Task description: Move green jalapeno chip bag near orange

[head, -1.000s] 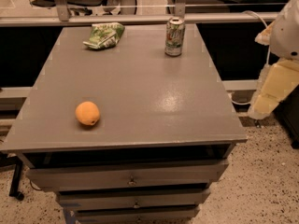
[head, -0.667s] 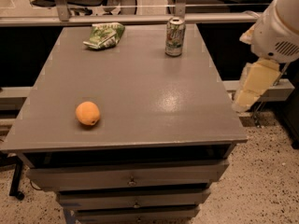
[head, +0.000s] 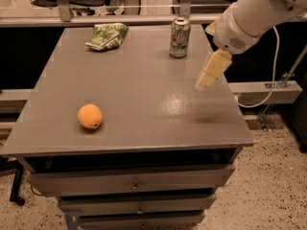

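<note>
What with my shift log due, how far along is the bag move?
Done: nothing; the bag lies at the far left of the table, well apart from the orange near the front left. In hand: the gripper hovers over the right side, nearer than the can, carrying nothing. Left: reach the bag, grasp it, set it by the orange.

Views: one.
Position: you look from a raised point in front of the worktop [head: 144, 95], on the side of the drawer fronts [head: 134, 183].
Facing: downward and toward the far edge.
Range: middling. You see the whole worktop, the drawer fronts beneath it and speckled floor [head: 273, 176] at right.
Gripper [head: 207, 78]: upper right of your frame, above the worktop's right part, near the can [head: 180, 31].
</note>
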Motion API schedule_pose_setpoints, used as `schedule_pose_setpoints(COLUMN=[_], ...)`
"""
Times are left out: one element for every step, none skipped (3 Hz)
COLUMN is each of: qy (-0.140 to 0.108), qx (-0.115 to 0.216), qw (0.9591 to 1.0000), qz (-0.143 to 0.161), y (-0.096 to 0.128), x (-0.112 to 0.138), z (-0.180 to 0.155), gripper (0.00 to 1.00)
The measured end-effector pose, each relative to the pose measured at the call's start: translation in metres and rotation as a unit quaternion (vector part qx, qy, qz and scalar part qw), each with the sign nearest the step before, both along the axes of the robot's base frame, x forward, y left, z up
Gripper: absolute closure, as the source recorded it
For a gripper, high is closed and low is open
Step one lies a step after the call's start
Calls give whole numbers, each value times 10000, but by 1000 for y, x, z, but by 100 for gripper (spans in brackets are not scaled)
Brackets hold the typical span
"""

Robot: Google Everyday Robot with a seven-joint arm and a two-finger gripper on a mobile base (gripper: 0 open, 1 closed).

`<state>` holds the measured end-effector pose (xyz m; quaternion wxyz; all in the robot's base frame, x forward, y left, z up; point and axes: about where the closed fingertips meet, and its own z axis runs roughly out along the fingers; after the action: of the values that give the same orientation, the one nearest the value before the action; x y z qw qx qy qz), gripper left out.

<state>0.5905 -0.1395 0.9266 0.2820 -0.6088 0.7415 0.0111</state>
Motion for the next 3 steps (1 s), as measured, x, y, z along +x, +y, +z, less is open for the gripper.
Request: schedule_pose_setpoints(qy=[-226, -436, -435], qx=[555, 964, 964], qw=[9979, 9934, 9934], qz=[230, 435, 436], y=[45, 94, 94], x=[46, 74, 74], z=[6, 29, 29], gripper=[0, 0, 0])
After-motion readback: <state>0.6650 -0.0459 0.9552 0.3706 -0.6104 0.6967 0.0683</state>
